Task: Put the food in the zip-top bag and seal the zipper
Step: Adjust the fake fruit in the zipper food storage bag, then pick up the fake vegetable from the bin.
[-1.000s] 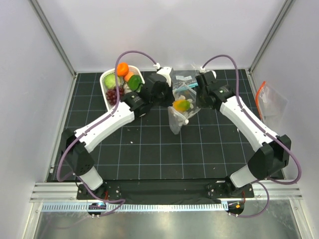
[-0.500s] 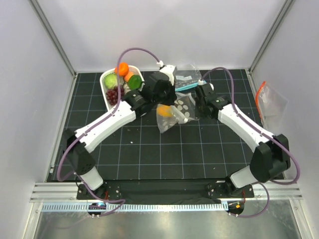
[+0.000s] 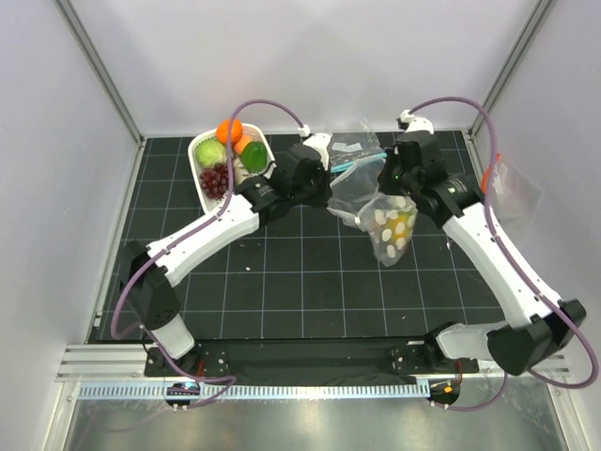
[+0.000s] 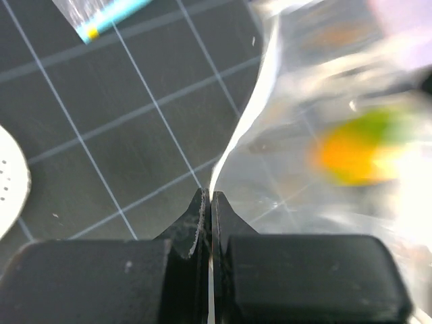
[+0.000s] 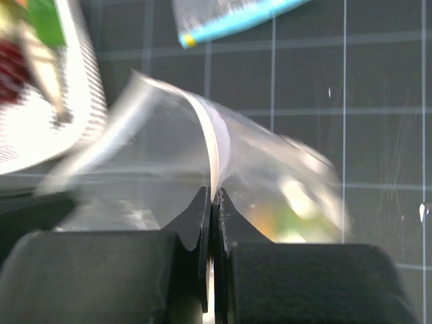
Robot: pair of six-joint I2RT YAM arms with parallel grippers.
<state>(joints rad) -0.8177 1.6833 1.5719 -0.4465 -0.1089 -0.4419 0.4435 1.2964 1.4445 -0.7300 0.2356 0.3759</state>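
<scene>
The zip-top bag [image 3: 387, 224], clear with white dots, hangs stretched between both grippers above the mat. A yellow and green food piece [image 3: 405, 224] lies inside it. My left gripper [image 3: 332, 194] is shut on the bag's left edge, seen in the left wrist view [image 4: 211, 197]. My right gripper [image 3: 389, 186] is shut on the bag's top edge, seen in the right wrist view [image 5: 212, 194]. The zipper strip runs up from each pair of fingers [image 4: 236, 135]. More food sits in the white basket [image 3: 199, 169]: orange [image 3: 228, 130], pale green [image 3: 211, 153], dark green [image 3: 254, 155], purple grapes [image 3: 216, 178].
A smaller clear bag with a teal strip [image 3: 353, 150] lies on the mat behind the grippers. A clear bag with an orange strip [image 3: 509, 193] leans at the right wall. The black gridded mat [image 3: 300, 282] stretches toward the arm bases.
The dotted bag with the food inside has swung from centre-left to the right. My right arm rose; my left gripper stayed in place, still holding its edge.
</scene>
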